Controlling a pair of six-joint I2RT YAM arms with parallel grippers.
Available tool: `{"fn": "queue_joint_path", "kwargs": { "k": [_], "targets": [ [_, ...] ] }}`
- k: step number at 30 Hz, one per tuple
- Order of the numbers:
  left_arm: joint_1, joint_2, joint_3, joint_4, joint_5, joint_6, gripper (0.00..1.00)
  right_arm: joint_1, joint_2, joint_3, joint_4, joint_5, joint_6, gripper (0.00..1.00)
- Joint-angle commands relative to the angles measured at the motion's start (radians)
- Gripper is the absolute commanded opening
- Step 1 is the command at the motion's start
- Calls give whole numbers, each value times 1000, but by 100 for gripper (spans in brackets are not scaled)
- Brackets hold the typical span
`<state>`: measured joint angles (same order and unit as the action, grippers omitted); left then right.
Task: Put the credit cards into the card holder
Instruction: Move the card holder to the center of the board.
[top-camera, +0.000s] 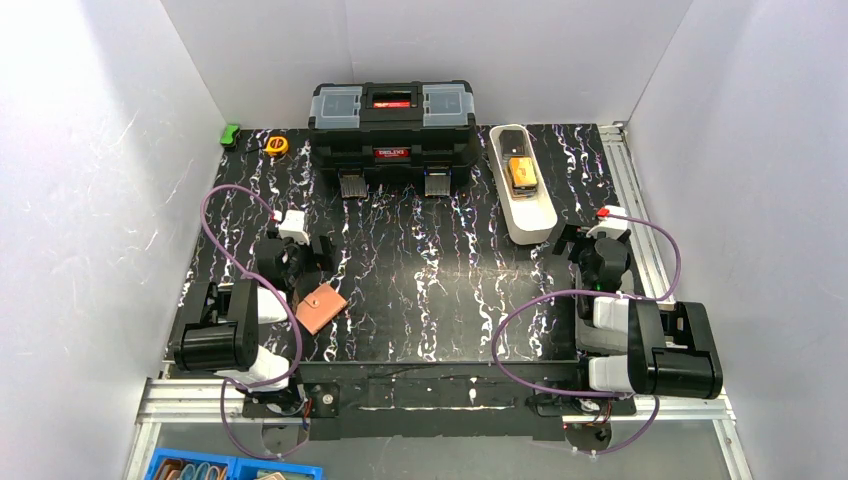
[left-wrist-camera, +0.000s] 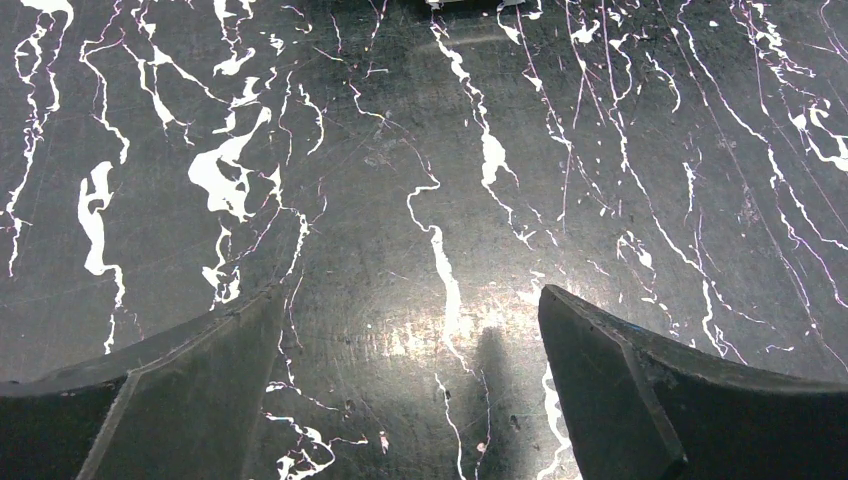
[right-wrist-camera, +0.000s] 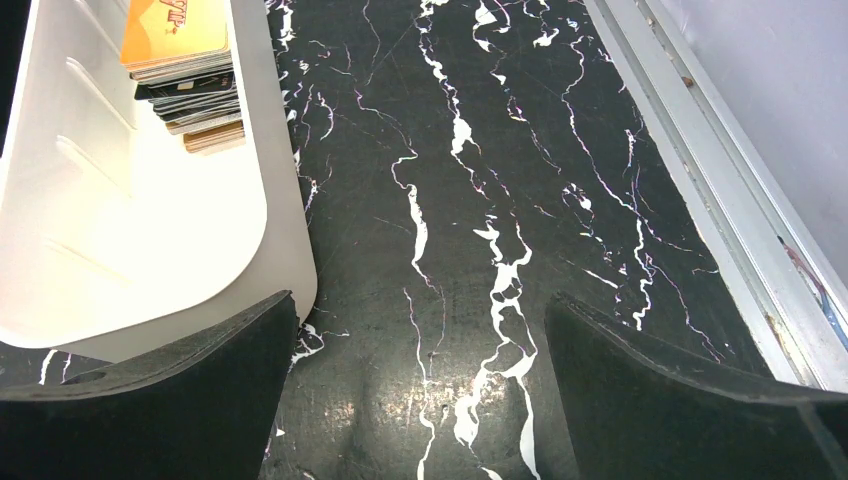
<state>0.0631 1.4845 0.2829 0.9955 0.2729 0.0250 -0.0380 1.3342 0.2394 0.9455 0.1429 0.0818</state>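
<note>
Top external view: white oval tray (top-camera: 531, 230) lay near the table's (top-camera: 430, 300) back-right corner, holding the stacked credit cards (top-camera: 522, 175), orange face uppermost. Right wrist view showed the same stack (right-wrist-camera: 185, 60) at the tray's (right-wrist-camera: 150, 230) far end (the top card's dark lettering was cut off by the frame edge, unreadable). Black toolbox (top-camera: 392, 125) stood closed at the back edge; its red label was too small to read. Card holder (top-camera: 320, 308) lay flat near the front-left corner, just beside the left gripper (left-wrist-camera: 410, 300), apart from the cards. Both the left gripper's jaws and the right gripper's (right-wrist-camera: 420, 305) stood wide, holding nothing.
</note>
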Motion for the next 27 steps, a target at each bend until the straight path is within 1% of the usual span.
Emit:
{"fn": "queue_joint_path", "kwargs": {
  "k": [1, 4, 5, 6, 7, 9, 10, 12, 13, 16, 18, 19, 21, 22, 23, 27],
  "targets": [
    [-2, -1, 1, 41, -15, 3, 99, 3, -4, 16, 56, 3, 3, 100],
    [-2, -1, 2, 40, -15, 1, 99, 3, -19, 21, 49, 27, 12, 100],
    [-2, 0, 2, 38, -16, 0, 99, 5, -43, 40, 2, 48, 19, 100],
    [-2, -2, 4, 36, -17, 1, 99, 7, -73, 94, -123, 78, 31, 100],
    [-2, -1, 5, 34, -16, 1, 99, 7, -99, 167, -289, 121, 73, 100],
    [13, -20, 18, 11, 10, -7, 99, 7, -95, 380, -701, 244, 197, 100],
    [31, -45, 45, -48, 54, -14, 99, 7, -65, 475, -864, 266, 223, 100],
    [59, -105, 184, -328, 138, -15, 99, 7, -20, 604, -1094, 286, 322, 100],
    [61, -117, 277, -503, 148, 17, 99, 6, -21, 636, -1132, 260, 360, 100],
    [62, -88, 574, -1012, 235, 204, 99, -3, -81, 644, -1141, 102, 475, 100],
    [68, -60, 712, -1273, 266, 305, 99, -20, -119, 638, -1121, -27, 581, 100],
    [72, -57, 758, -1403, 272, 370, 99, -26, -132, 630, -1083, -133, 602, 100],
    [96, -73, 781, -1508, 291, 471, 99, -27, -127, 641, -1036, -296, 599, 100],
    [108, -89, 765, -1529, 292, 515, 99, -20, -118, 658, -1037, -340, 593, 100],
    [119, -111, 742, -1539, 288, 563, 99, -5, -109, 682, -1064, -345, 582, 100],
    [166, -178, 628, -1558, 275, 722, 99, 86, -95, 738, -1154, -243, 506, 100]
  ]
}}
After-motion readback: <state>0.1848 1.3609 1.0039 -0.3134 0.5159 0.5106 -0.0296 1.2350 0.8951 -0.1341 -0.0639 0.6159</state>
